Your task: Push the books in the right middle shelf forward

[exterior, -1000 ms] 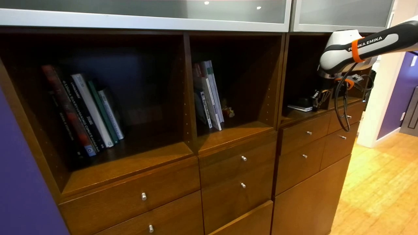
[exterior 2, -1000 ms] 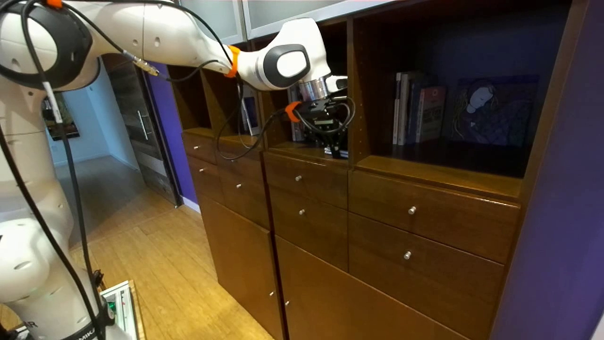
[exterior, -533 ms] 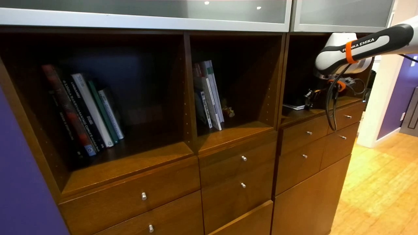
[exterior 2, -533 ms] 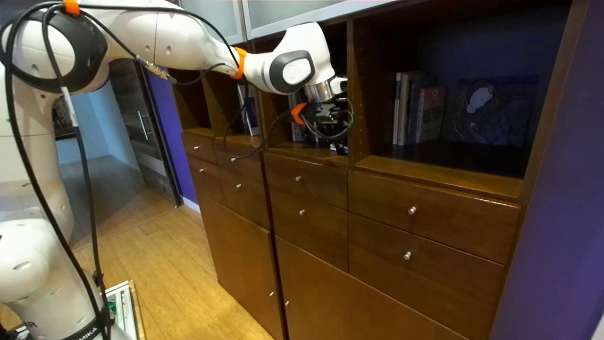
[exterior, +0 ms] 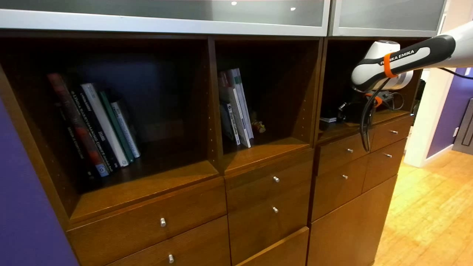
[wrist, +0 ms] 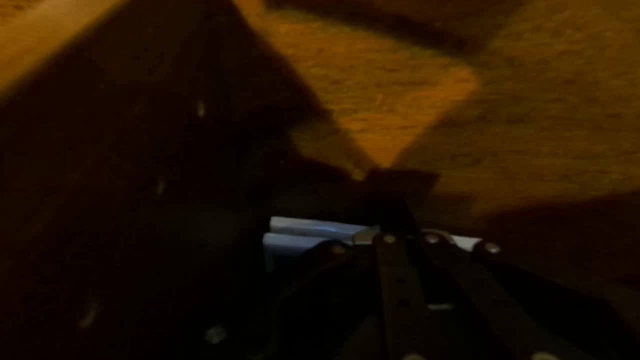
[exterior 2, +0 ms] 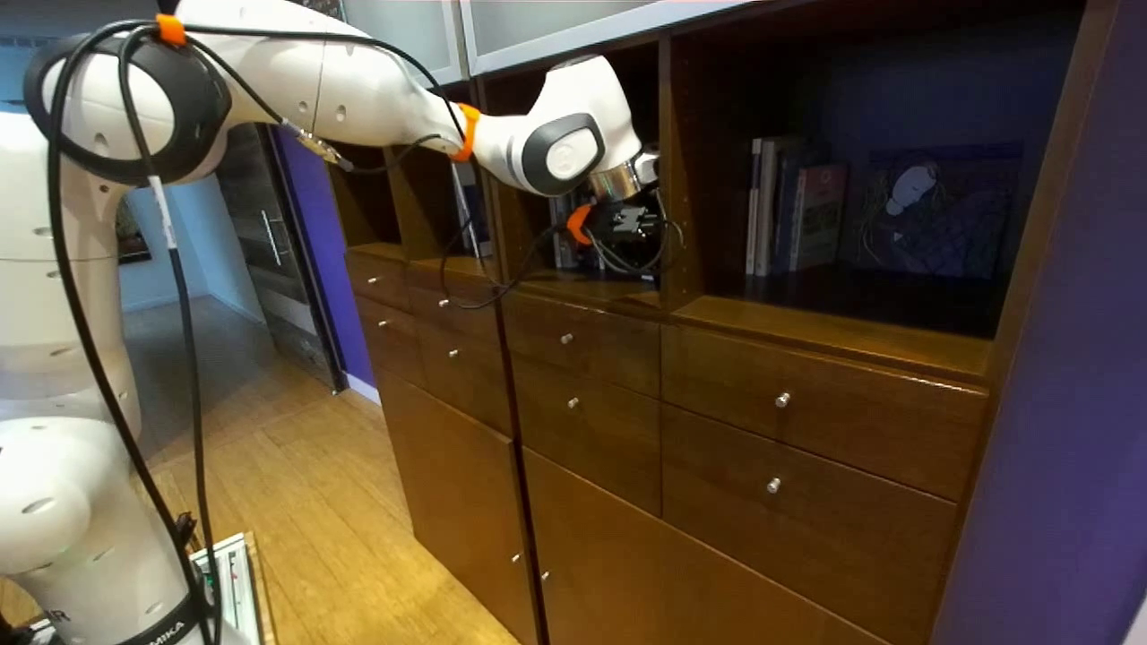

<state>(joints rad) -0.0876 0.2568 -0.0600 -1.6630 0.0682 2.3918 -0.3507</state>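
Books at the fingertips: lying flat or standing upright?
Lying flat: in an exterior view the books show pale, level edges, stacked low on the shelf.

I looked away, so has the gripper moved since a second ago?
Yes: in an exterior view, the gripper has shifted left across the picture, closer to the upright divider.

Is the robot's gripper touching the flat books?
Cannot tell: in the wrist view, the gripper partly blocks the flat books, and shadow hides any contact.

Floor (exterior: 428, 210) bright, yellowish from here. Two glare spots (exterior: 233, 3) on glass (exterior: 255, 13). Shelves (exterior: 173, 103) sunk in shadow. Wrist view dim, blurred: gripper (wrist: 409, 235) near black, books (wrist: 305, 227) bluish, amber patch on wood (wrist: 385, 95).
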